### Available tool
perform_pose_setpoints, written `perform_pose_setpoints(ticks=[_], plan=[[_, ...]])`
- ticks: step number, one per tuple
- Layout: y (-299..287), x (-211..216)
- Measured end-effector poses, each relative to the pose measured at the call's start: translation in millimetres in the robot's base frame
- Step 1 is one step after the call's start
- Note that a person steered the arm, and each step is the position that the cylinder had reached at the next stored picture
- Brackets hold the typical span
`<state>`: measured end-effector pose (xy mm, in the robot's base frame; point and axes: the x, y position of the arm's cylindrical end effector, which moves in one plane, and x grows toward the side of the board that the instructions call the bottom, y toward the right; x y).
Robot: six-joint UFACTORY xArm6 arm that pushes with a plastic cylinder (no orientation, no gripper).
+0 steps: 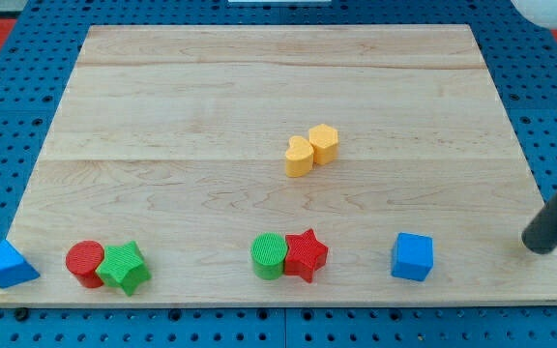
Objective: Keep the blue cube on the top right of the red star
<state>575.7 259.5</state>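
The blue cube (412, 256) sits near the board's bottom edge, right of centre. The red star (306, 254) lies to its left at about the same height, touching a green cylinder (270, 255) on its left side. My rod comes in from the view's right edge and my tip (540, 244) rests on the board to the right of the blue cube, well apart from it.
A yellow heart (300, 157) and a yellow hexagon (324, 143) touch near the board's middle. A red cylinder (85, 262) and a green star (124, 268) touch at the bottom left. A blue triangle (9, 265) sits at the bottom left corner, at the wooden board's (259, 87) edge.
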Motion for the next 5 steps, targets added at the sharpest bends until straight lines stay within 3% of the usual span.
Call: perform_pose_setpoints(ticks=[2, 5], plan=[[-108, 28], [-146, -2]])
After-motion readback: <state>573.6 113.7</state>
